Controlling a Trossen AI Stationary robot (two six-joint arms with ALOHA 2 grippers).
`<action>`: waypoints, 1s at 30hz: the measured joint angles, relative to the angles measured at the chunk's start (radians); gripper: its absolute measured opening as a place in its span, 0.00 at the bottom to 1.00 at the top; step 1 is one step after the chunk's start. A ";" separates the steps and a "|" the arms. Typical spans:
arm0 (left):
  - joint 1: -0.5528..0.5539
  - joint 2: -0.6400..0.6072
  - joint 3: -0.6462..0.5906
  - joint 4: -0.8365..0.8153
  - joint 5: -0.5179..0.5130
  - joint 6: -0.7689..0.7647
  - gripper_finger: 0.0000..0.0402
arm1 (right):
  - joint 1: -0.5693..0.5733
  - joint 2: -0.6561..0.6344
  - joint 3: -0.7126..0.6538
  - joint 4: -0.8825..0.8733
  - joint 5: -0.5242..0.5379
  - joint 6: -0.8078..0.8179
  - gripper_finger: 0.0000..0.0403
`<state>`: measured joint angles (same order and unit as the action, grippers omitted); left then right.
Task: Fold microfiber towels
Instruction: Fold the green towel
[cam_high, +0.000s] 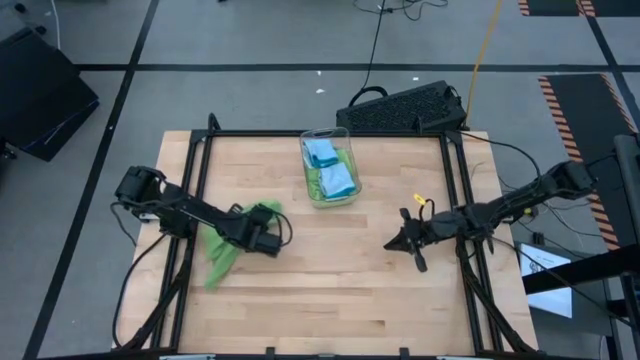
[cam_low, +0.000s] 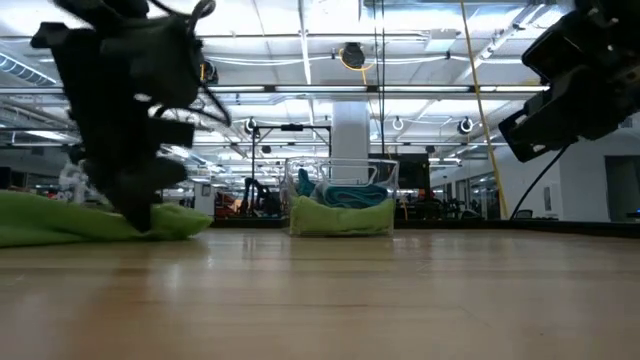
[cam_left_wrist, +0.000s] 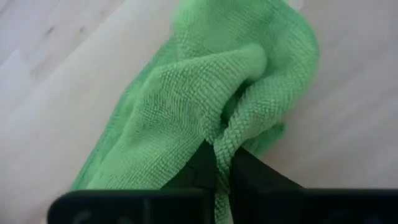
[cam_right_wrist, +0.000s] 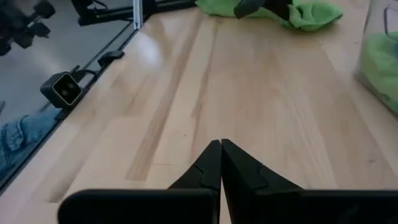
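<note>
A lime green microfiber towel (cam_high: 222, 258) lies bunched on the wooden table near its left edge. It also shows in the left wrist view (cam_left_wrist: 186, 106) and the low view (cam_low: 50, 222). My left gripper (cam_high: 248, 232) (cam_left_wrist: 222, 168) is shut on it, roughly midway along its length. Near the table's right edge my right gripper (cam_high: 390, 243) (cam_right_wrist: 221, 149) hangs shut above the bare wood, holding nothing. More green and light blue towels sit in the clear bin (cam_high: 345, 150). My left gripper pinches a raised fold of the green towel (cam_left_wrist: 225, 140) between its two fingers. The fingers slant down from the table's left side. The towel lies slack and crumpled on the table on both sides of the fingers.
The clear plastic bin (cam_low: 300, 190) stands at the table's far middle. A dark frame (cam_high: 200, 150) runs round the table. A black keyboard-like box (cam_high: 400, 108) lies beyond the far edge. Bare wood (cam_high: 340, 290) lies between the two arms and toward the near edge.
</note>
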<state>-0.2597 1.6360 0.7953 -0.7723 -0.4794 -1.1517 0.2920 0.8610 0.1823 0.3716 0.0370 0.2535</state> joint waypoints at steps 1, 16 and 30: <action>-0.004 0.000 0.020 -0.002 -0.001 0.005 0.05 | 0.013 0.000 -0.006 0.017 0.019 0.000 0.01; -0.281 -0.001 0.342 0.370 -0.219 0.309 0.07 | 0.103 0.012 -0.008 0.140 0.068 0.030 0.01; -0.444 0.058 0.337 0.811 -0.433 0.626 0.06 | 0.299 0.185 -0.007 0.366 0.199 -0.056 0.01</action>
<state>-0.7039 1.6944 1.1328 0.0385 -0.9123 -0.5258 0.5911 1.0459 0.1749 0.7380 0.2365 0.1974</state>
